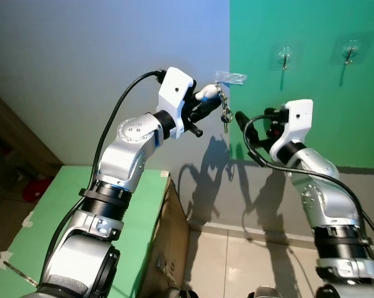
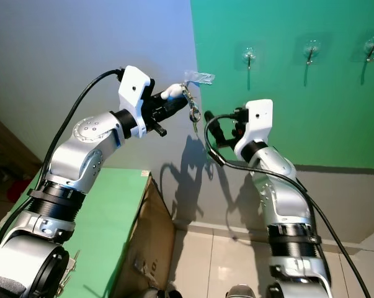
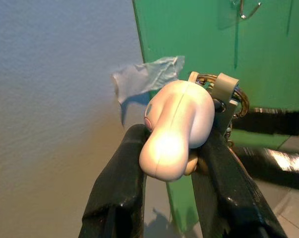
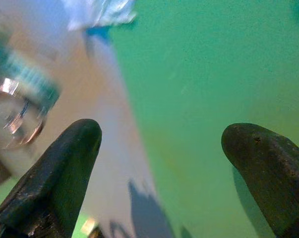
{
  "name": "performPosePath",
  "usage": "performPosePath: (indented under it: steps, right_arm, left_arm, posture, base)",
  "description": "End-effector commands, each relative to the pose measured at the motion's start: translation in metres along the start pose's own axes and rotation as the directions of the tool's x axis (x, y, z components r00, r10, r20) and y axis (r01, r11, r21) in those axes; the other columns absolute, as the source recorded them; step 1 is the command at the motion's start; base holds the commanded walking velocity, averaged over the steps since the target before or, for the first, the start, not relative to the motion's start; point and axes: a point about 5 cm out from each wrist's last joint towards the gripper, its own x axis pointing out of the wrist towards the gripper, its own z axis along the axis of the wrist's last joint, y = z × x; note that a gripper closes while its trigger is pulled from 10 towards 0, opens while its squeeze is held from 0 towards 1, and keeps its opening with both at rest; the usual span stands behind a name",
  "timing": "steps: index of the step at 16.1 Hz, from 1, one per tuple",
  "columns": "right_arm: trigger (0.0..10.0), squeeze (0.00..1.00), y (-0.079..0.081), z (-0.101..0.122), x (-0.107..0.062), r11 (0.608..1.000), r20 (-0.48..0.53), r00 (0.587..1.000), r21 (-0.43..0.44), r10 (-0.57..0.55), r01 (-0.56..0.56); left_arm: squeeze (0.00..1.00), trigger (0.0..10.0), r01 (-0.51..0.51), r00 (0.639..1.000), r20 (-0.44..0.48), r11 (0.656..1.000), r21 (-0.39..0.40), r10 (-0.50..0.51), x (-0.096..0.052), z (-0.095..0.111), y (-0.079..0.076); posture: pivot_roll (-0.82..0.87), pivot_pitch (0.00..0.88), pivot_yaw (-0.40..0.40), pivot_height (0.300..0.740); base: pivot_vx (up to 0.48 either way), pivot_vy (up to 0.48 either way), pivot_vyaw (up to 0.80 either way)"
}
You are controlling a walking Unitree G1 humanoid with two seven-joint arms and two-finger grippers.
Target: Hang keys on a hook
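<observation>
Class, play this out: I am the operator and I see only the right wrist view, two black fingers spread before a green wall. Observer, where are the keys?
Observer: The left gripper is shut on the keys, clamping their white fob up by the wall.
Operator: Are they on a hook?
Observer: No. The nearest hook is on the green panel, off to the robot's right of the keys.
Operator: Any more hooks?
Observer: Yes, the right eye view shows three in a row.
</observation>
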Motion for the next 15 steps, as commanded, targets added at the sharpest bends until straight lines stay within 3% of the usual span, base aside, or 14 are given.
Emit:
performPosePath:
  steps: [1, 3, 10, 12, 15]
  right_arm:
    - [10.0, 0.0, 0.01, 0.002, -0.001, 0.997, -0.007, 0.997, 0.008, 0.079, -0.079]
    - [10.0, 0.0, 0.008, 0.004, -0.006, 0.994, -0.024, 0.993, -0.015, 0.112, -0.112]
    - [10.0, 0.0, -0.003, 0.019, -0.027, 0.957, -0.099, 0.958, -0.079, 0.27, -0.278]
    - [10.0, 0.0, 0.002, 0.024, -0.035, 0.916, -0.131, 0.914, -0.073, 0.384, -0.395]
    - [10.0, 0.0, 0.006, 0.025, -0.038, 0.892, -0.166, 0.887, -0.07, 0.43, -0.446]
  left_arm:
    - [0.0, 0.0, 0.011, 1.0, 0.017, 0.999, 0.048, -0.012, 0.001, 0.01, 0.003]
    - [0.0, 0.0, 0.03, 0.999, 0.012, 0.998, 0.051, -0.031, -0.004, 0.007, 0.003]
    - [0.0, 0.0, 0.128, 0.992, 0.006, 0.99, 0.054, -0.128, -0.057, 0.01, 0.027]
    - [0.0, 0.0, 0.203, 0.979, -0.002, 0.977, 0.057, -0.203, -0.06, 0.01, 0.019]
    - [0.0, 0.0, 0.29, 0.957, -0.015, 0.955, 0.057, -0.289, -0.06, 0.007, 0.005]
  posture:
    - [-0.25, 0.031, 0.187, 0.74]
    - [-0.25, 0.031, 0.189, 0.74]
    - [-0.24, 0.032, 0.189, 0.74]
    - [-0.24, 0.027, 0.185, 0.74]
    - [-0.24, 0.025, 0.185, 0.74]
  base:
    - [0.0, 0.0, 0.0]
    - [0.0, 0.0, 0.0]
    - [0.0, 0.0, 0.0]
    - [0.0, 0.0, 0.0]
    - [0.0, 0.0, 0.0]
